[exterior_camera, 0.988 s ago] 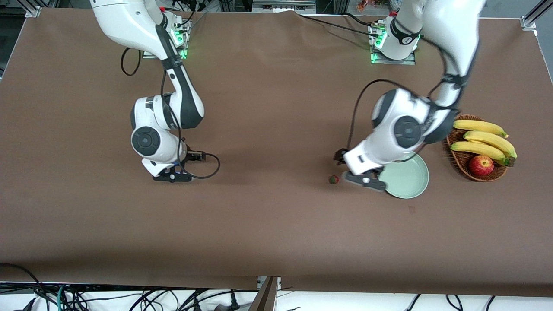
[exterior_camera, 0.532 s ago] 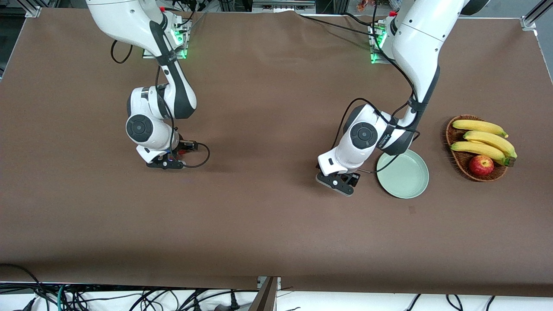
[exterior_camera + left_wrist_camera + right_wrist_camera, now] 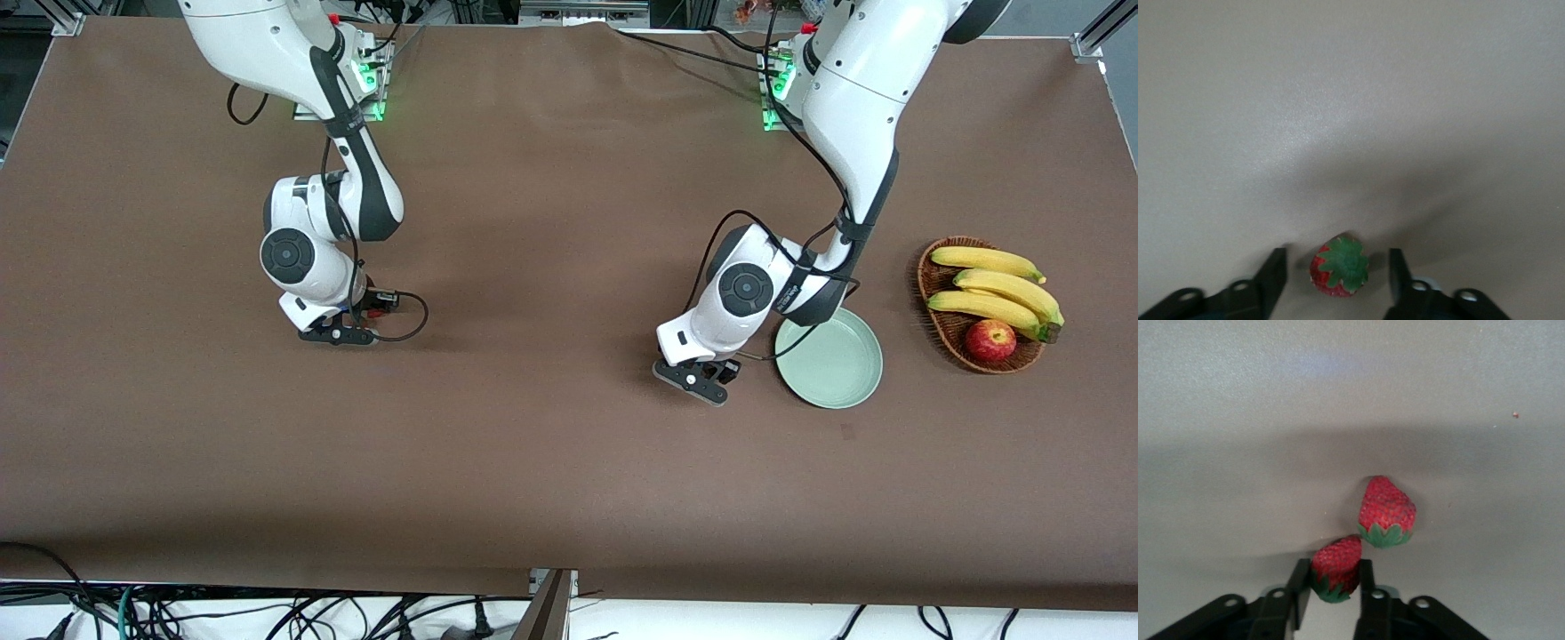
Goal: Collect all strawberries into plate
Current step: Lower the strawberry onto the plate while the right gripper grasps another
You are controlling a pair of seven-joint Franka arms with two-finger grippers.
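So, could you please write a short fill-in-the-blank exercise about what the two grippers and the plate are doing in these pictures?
1. The right gripper is shut on one ____.
2. A second strawberry lies on the ____ just past the held strawberry.
3. The left gripper has a third strawberry ____ its fingers, which do not touch it.
4. The green plate holds ____ strawberries.

Missing words: strawberry; table; between; no

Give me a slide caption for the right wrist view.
Right gripper shut on one strawberry, a second strawberry lying beside it.
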